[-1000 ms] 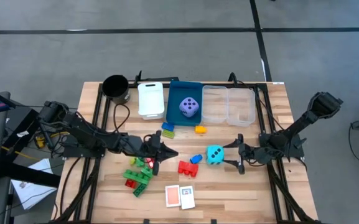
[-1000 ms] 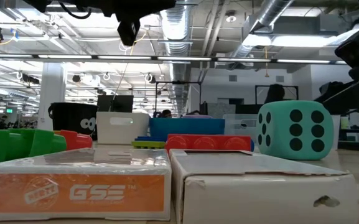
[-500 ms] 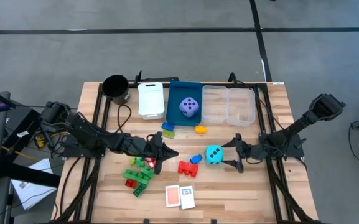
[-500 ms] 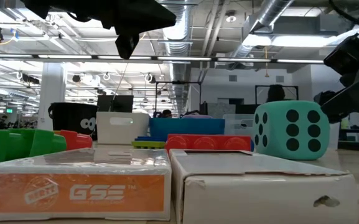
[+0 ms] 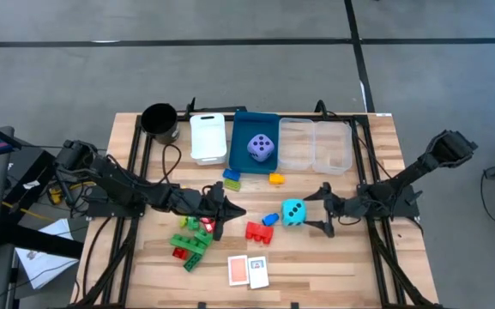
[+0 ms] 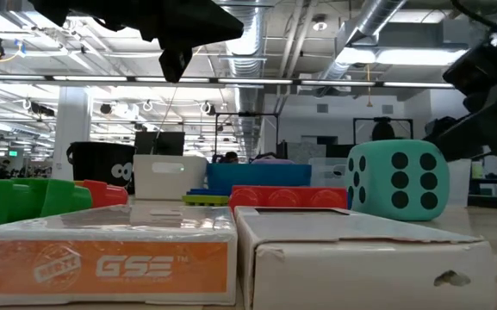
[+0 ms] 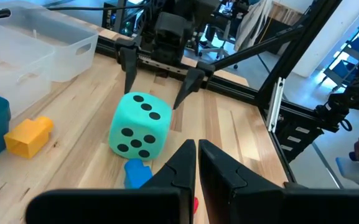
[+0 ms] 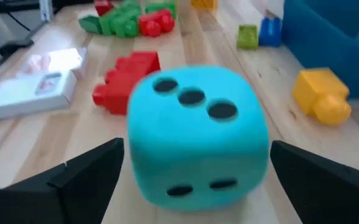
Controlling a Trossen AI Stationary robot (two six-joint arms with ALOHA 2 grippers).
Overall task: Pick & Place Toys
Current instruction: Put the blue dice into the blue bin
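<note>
A cyan die (image 5: 294, 212) sits on one face on the wooden table, right of a blue brick (image 5: 270, 220) and a red brick (image 5: 258, 232). My right gripper (image 5: 319, 211) is open, level with the die on its right; its fingertips (image 8: 104, 162) flank the die's (image 8: 198, 134) near face. My left gripper (image 5: 240, 210) hovers shut and empty above the table, left of the bricks, pointing at the die (image 7: 139, 124). Green and red bricks (image 5: 191, 240) lie under the left arm. Two card boxes lie near the front edge. A purple die (image 5: 262, 148) rests in the blue bin (image 5: 240, 129). My right gripper comes at the cyan die level from the table's right, one fingertip (image 7: 180, 99) off each side of the die's right face. I cannot tell whether the fingers touch it. The die rests on the table.
Along the far edge stand a black cup (image 5: 159, 122), a white bin (image 5: 207, 137), the blue bin and two clear bins (image 5: 316, 146). A yellow brick (image 5: 276, 178), a blue brick and a green brick (image 5: 232, 178) lie in front of the bins.
My right gripper has opened wider and moved a little toward the table's left edge, up to the cyan die. The die has slid slightly toward the left edge and stays flat on the table.
</note>
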